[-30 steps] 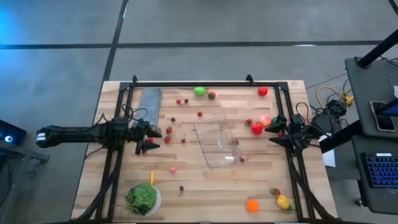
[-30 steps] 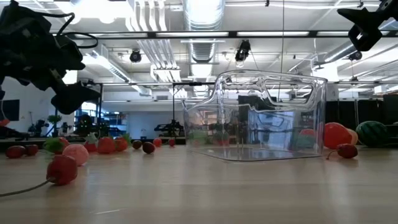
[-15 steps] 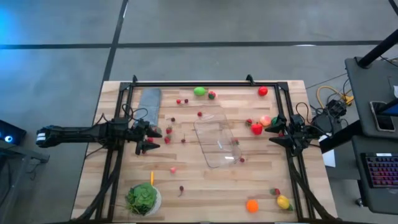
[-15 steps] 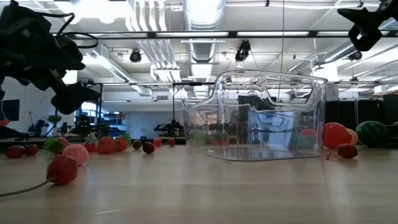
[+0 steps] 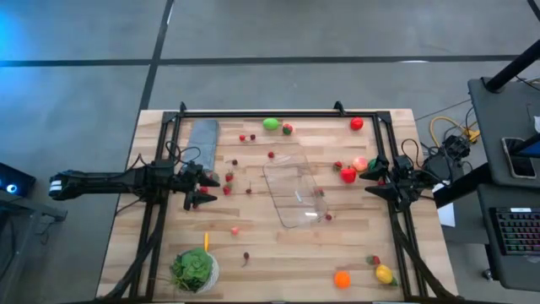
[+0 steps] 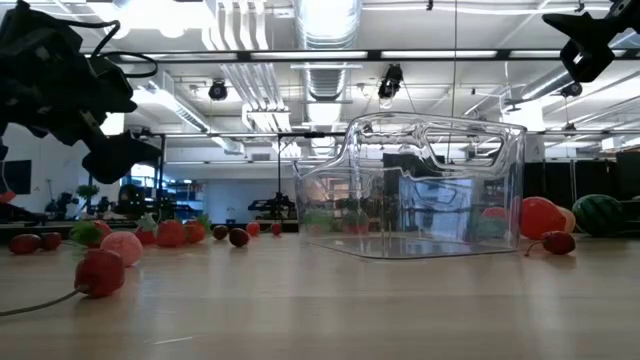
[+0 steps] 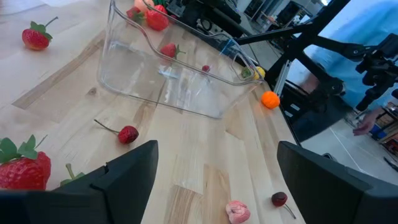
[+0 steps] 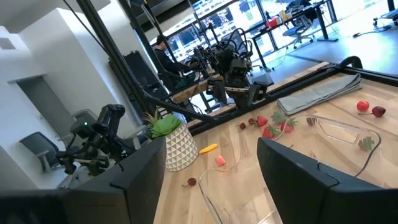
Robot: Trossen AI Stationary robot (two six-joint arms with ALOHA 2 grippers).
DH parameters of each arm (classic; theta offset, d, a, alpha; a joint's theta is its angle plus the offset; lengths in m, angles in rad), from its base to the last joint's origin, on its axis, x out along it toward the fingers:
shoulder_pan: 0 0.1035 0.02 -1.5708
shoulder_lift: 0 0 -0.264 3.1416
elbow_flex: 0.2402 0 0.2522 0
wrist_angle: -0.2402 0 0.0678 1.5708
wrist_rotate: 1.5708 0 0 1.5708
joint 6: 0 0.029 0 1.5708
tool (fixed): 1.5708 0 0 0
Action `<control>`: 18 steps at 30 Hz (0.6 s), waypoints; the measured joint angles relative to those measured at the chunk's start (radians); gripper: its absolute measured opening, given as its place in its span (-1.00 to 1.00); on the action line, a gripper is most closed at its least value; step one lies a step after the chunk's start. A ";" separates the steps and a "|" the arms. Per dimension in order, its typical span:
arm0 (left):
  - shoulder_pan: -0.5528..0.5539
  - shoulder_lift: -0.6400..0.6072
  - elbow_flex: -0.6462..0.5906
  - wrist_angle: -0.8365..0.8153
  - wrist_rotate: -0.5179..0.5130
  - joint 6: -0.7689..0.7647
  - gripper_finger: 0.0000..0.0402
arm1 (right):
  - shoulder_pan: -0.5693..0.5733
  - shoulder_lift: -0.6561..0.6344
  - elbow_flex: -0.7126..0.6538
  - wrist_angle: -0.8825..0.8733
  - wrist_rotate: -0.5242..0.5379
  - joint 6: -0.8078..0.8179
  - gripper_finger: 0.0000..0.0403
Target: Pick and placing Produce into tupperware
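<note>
The clear tupperware tub stands on its base at the table's middle. Produce lies scattered around it: red berries and strawberries left of it, a green piece and a red fruit at the far edge, a red strawberry and a pink piece on the right, and orange and yellow pieces near the front. A striped melon shows far right in the low view. My left gripper hovers open left of the tub. My right gripper hovers open right of it.
A leafy green head in a white bowl sits at the near left. A grey folded cloth lies at the far left. A small orange stick lies by the bowl. Black frame rails run along the table's far and side edges.
</note>
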 joint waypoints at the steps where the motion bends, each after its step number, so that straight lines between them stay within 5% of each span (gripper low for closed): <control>1: 0.000 0.000 0.000 0.000 0.000 0.000 0.56 | 0.000 0.000 0.000 0.000 0.000 0.000 0.23; 12: 0.000 0.000 0.000 0.000 0.000 0.000 0.56 | -0.001 0.001 -0.001 0.024 0.027 -0.009 0.22; 18: 0.000 0.000 0.000 0.000 0.000 0.000 0.56 | -0.009 0.092 -0.063 0.575 0.460 0.044 0.21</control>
